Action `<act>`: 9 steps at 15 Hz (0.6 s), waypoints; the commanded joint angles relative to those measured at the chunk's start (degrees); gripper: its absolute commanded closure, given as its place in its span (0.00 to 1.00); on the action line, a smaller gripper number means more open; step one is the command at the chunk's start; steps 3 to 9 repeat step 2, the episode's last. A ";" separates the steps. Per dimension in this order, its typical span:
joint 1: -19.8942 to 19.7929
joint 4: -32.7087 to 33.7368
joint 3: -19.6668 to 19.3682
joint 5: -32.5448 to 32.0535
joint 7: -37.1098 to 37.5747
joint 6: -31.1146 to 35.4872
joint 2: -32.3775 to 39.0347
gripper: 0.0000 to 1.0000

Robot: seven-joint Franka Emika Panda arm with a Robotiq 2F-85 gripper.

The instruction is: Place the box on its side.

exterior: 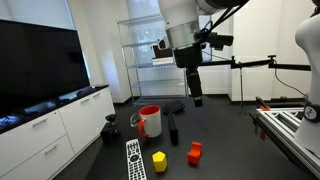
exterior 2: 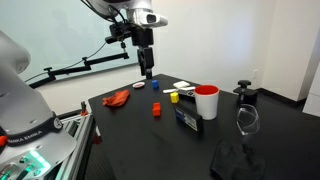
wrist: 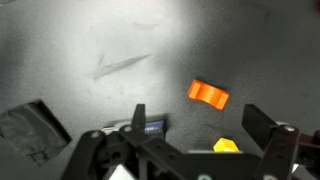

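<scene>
My tool (exterior: 197,100) hangs high over the table (exterior 2: 120,125), spread and empty.
The box (exterior: 173,130) sits just beside the mug (exterior: 150,121).

Our tally of the tabletop: mostly single items, plus one trio.
We count one black box (exterior: 173,131), one red-and-white mug (exterior: 149,121), one remote control (exterior: 135,160) and three small blocks, namely one orange-red block (exterior: 195,152), one yellow block (exterior: 159,161) and one blue block. In an exterior view we also count one red crumpled thing (exterior 2: 118,98) and one dark crumpled cloth (exterior 2: 235,160).
</scene>
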 commanded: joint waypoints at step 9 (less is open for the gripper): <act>-2.01 0.03 2.02 0.62 -0.47 0.00 0.01 0.00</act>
